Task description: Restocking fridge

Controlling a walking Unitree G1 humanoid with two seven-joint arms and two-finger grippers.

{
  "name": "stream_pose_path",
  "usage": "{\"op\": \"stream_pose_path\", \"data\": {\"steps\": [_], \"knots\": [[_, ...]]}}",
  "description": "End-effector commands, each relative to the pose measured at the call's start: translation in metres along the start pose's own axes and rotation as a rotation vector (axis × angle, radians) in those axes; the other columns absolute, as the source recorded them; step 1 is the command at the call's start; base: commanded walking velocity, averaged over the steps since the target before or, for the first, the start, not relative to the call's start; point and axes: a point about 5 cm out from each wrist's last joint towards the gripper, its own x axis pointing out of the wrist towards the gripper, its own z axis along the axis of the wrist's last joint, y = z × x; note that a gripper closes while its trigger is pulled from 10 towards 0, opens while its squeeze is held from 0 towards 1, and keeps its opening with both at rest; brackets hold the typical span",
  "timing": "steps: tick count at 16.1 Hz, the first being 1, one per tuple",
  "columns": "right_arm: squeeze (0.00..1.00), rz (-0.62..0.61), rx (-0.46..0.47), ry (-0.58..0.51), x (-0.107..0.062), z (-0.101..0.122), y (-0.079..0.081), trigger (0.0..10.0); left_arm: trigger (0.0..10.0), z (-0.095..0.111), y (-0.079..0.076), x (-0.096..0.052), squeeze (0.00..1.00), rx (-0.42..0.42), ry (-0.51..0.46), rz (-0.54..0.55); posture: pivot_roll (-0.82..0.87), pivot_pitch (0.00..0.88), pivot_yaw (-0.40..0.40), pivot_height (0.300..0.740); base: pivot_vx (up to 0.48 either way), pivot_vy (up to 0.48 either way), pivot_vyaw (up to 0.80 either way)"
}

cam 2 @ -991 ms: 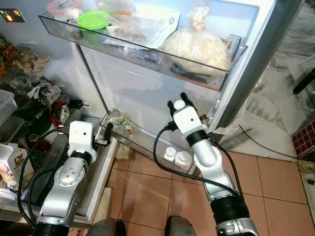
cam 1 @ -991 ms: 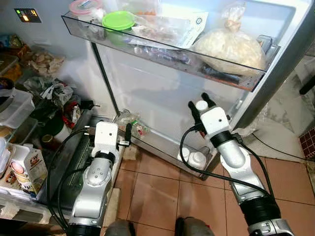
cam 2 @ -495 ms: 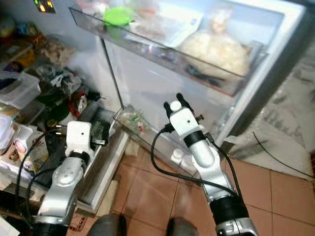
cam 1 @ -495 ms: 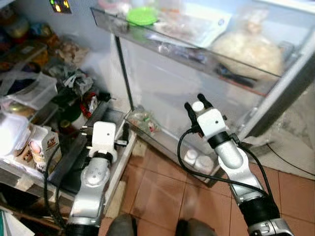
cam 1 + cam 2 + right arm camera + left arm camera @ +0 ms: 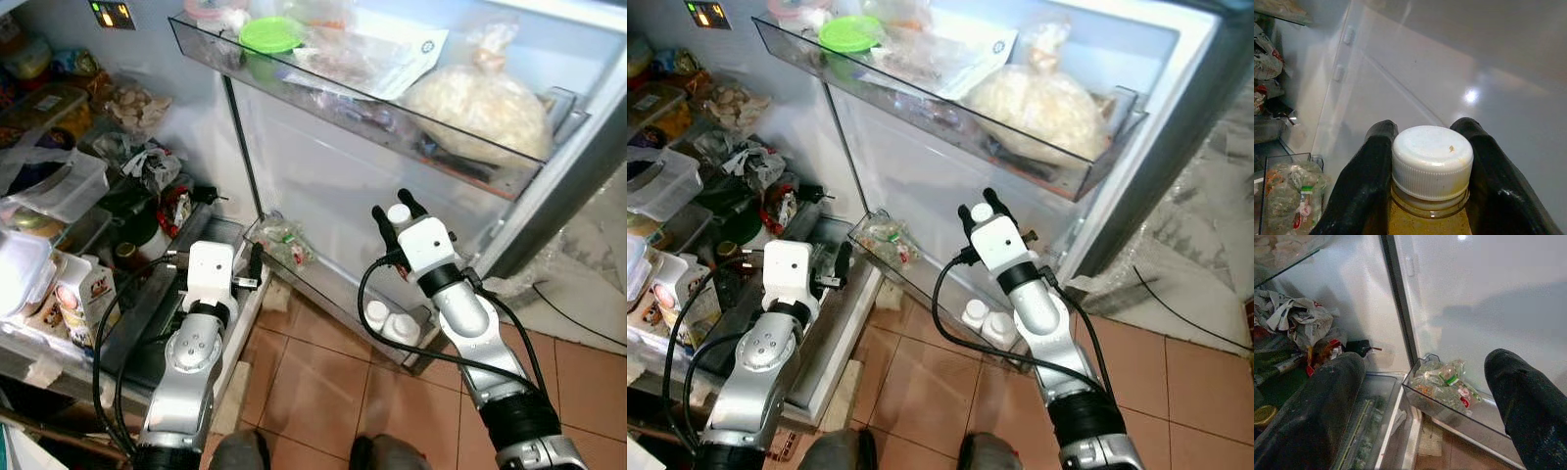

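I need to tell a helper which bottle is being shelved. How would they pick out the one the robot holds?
Start at the open fridge door and find the lower door shelf near the floor. Above its right end, the right tool is shut on the bottle. It has yellowish contents and is lifted off the shelf, while the two white-capped bottles stand in it.

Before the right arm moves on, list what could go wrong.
The right gripper holds the bottle around its body, below the white cap, but it might swing or slip. The lower door shelf already holds two white-capped bottles near that end, so the incoming one could knock them.
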Motion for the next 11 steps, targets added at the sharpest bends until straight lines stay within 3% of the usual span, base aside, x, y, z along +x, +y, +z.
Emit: {"op": "stream_pose_path", "data": {"steps": [1,11], "knots": [[0.0,-0.008,-0.008,-0.034,0.0016,0.0054,-0.0036,10.0,10.0,-0.001,0.0016,-0.0004,0.0,0.001,0.001,0.002,0.03,0.078,0.025,0.74,0.289,0.0,0.0],[0.0,-0.016,-0.056,-0.032,0.0017,0.0041,-0.0071,10.0,10.0,-0.0026,-0.0014,0.0008,0.0,-0.005,0.007,-0.014,0.02,0.079,0.024,0.74,0.27,0.0,0.0]]}}
